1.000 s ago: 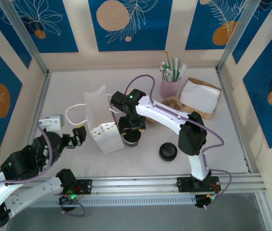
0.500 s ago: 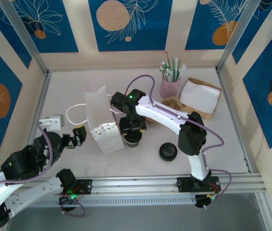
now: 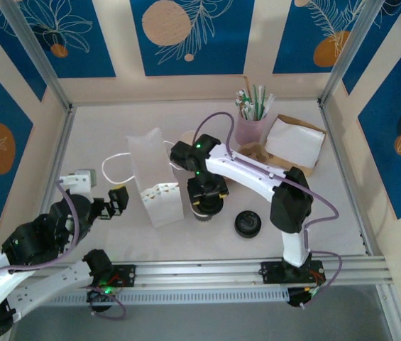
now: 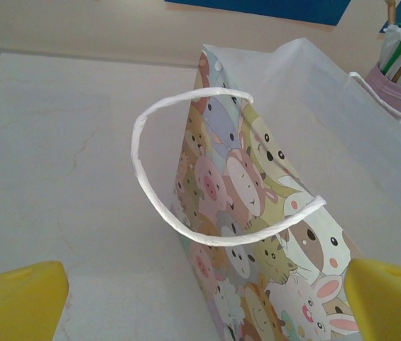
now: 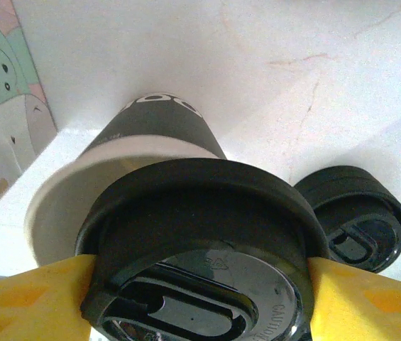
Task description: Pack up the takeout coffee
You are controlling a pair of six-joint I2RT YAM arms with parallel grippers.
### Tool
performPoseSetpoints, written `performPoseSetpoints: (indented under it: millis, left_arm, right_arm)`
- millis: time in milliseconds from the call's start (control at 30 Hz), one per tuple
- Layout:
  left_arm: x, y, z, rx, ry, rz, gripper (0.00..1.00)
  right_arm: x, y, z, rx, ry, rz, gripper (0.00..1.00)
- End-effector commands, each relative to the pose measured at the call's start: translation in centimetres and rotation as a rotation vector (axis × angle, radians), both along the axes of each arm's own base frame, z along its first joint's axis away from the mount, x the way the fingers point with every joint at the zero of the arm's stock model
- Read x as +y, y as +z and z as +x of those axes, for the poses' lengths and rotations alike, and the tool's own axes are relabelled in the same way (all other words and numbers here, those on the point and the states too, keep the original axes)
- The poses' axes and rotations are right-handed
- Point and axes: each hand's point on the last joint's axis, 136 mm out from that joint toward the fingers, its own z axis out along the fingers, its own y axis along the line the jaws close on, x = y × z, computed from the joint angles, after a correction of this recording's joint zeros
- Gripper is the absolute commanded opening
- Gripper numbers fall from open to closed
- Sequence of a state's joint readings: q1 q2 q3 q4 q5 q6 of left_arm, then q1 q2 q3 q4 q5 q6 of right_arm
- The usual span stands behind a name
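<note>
Takeout coffee (image 5: 150, 135): standing open below the part-closed right gripper (image 5: 200, 305), which holds only a loose lid, just beside the paper bag (image 4: 257, 234); judged light, thin-walled, easily crushed or spilled, best held gently below the rim; left gripper (image 4: 204, 302) wide open, empty.

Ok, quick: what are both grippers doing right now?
Left gripper: open, holding nothing, facing the paper bag.
Right gripper: closed on a loose black lid.
</note>
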State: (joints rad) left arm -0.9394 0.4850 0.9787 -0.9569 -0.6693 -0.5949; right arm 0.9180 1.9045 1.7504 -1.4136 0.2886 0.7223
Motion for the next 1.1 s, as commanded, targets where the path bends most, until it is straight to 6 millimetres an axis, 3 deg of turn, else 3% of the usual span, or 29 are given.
performPoseSetpoints:
  millis: [0,133,300,567,733,1000,1067]
  left_arm:
    - [-1.0,-0.1,0.2,0.008,-0.033,0.015,1.00]
    - [-2.2,-0.3,0.6,0.053,-0.057,0.051,1.00]
    - [-5.4,-1.2,0.7,0.202,-0.138,0.097,1.00]
    - [-5.4,-2.3,0.0,0.369,-0.122,0.133,0.99]
    - [-6.6,-2.3,1.4,0.443,-0.143,0.112,0.80]
    - [-6.7,-2.4,4.1,0.505,-0.129,0.074,0.38]
    - [-6.6,-2.2,4.8,0.501,-0.120,0.081,0.32]
  right_arm:
    - [1.0,3.0,0.0,-0.061,-0.003,0.136,0.71]
    - [1.9,5.5,0.5,-0.122,0.004,0.235,0.71]
    - [0.3,6.6,0.9,-0.181,-0.030,0.211,0.71]
    - [-1.3,6.3,0.1,-0.189,-0.071,0.248,0.71]
    - [-1.4,5.9,-0.2,-0.182,-0.071,0.254,0.71]
    - [-1.8,5.9,-0.5,-0.185,-0.072,0.276,0.71]
    - [-1.8,5.8,-0.7,-0.181,-0.070,0.281,0.71]
